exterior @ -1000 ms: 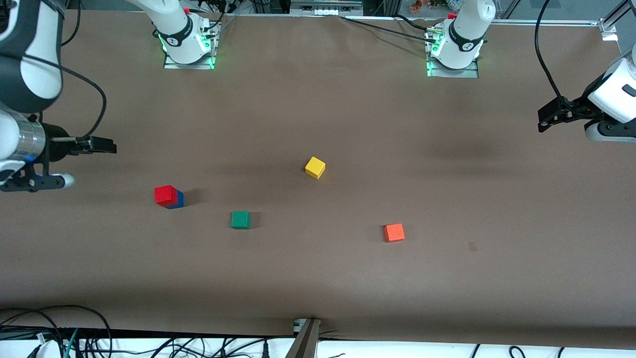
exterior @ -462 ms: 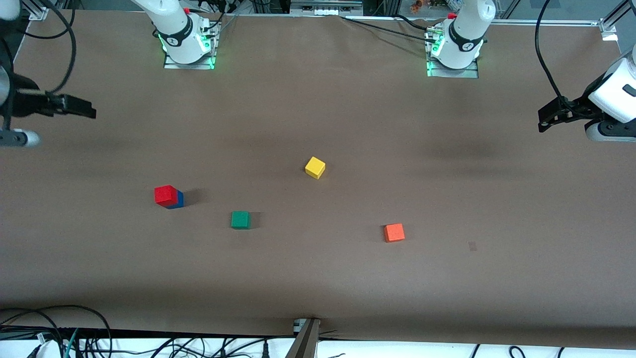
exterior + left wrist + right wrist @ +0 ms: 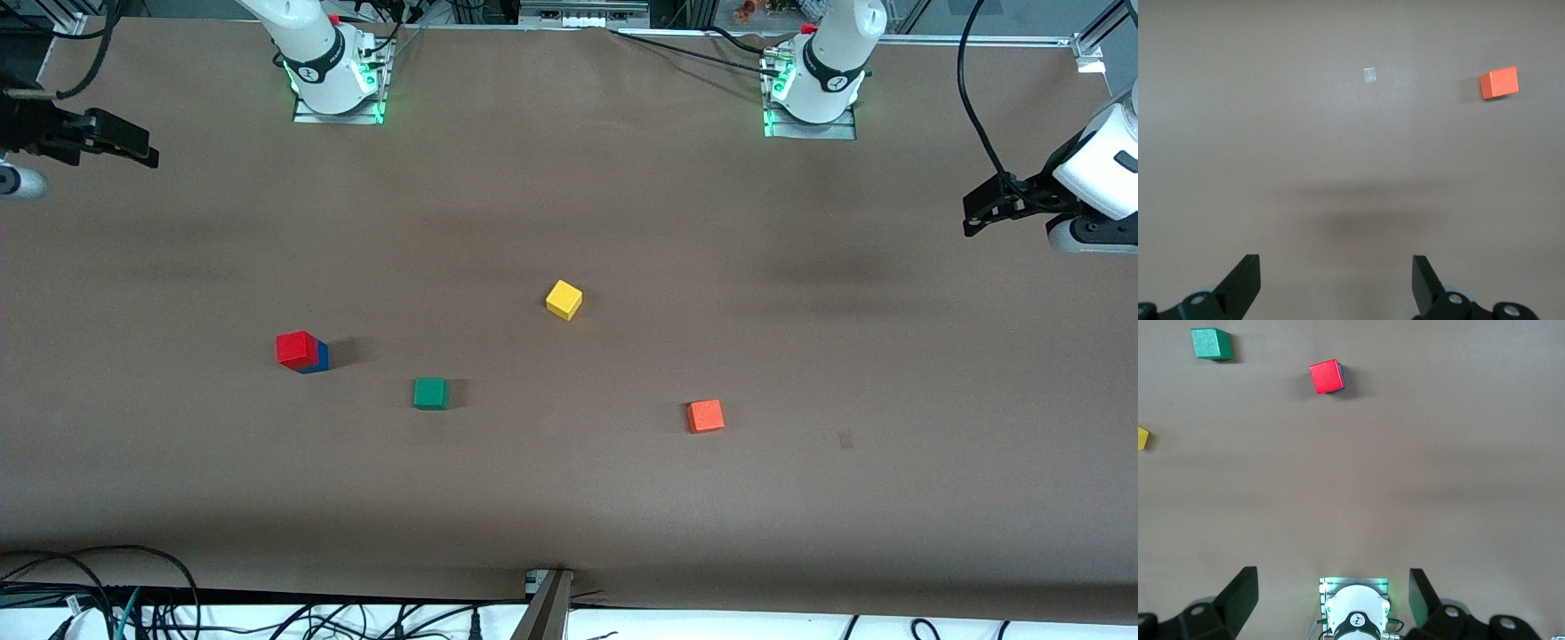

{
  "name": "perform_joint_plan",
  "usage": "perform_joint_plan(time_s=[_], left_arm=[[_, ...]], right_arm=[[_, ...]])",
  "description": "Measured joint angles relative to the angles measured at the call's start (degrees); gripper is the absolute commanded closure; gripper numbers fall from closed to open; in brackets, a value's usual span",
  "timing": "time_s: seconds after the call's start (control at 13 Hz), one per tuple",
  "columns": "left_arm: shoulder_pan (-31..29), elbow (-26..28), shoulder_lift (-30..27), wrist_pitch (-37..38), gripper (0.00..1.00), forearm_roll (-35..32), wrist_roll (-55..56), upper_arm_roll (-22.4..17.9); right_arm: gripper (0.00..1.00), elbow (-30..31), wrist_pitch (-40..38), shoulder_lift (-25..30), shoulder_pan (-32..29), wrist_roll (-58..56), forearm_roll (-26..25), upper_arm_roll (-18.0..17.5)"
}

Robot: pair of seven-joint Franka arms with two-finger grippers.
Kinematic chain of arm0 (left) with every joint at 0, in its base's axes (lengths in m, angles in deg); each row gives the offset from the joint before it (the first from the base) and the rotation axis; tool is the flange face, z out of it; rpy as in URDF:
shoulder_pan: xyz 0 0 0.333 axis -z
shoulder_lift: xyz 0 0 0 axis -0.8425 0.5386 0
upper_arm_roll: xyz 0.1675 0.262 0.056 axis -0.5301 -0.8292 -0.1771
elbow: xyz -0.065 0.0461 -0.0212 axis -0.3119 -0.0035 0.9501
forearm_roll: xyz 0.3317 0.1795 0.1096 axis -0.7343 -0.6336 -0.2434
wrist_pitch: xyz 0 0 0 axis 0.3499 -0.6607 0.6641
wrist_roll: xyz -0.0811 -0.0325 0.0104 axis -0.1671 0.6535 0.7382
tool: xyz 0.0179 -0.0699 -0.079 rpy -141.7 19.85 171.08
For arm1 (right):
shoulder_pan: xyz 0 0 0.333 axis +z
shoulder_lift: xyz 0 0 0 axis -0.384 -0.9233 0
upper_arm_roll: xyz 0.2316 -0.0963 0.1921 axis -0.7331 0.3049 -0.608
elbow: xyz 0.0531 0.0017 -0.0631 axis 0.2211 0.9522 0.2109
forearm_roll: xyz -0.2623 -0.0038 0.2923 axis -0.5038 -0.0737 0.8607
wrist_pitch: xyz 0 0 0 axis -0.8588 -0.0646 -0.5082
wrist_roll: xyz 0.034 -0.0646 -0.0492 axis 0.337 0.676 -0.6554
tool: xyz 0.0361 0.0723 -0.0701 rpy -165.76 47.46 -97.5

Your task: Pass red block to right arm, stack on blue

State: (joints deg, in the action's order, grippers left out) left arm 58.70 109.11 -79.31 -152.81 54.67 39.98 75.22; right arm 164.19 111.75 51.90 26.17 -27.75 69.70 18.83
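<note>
The red block (image 3: 296,348) sits on the blue cube (image 3: 318,357) toward the table's right-arm end. Both grippers hang open over opposite table ends: right gripper (image 3: 133,144), left gripper (image 3: 976,213).

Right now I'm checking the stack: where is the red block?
In the front view, the red block sits on the blue cube, toward the right arm's end of the table, with the green cube its nearest neighbour.

The left arm waits drawn back over its table (image 3: 569,204) end while the right arm is still rising and drawing back: the right gripper (image 3: 133,147) hangs open at its end, the left gripper (image 3: 976,213) open at the other.
</note>
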Motion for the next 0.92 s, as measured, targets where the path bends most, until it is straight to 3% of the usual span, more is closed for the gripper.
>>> perform_joint_plan(time_s=[0.92], left_arm=[[0.0, 0.0, 0.0, 0.0, 0.00, 0.4, 0.0, 0.1]], right_arm=[[0.00, -0.2, 0.5, -0.9, 0.0, 0.0, -1.7, -0.6]])
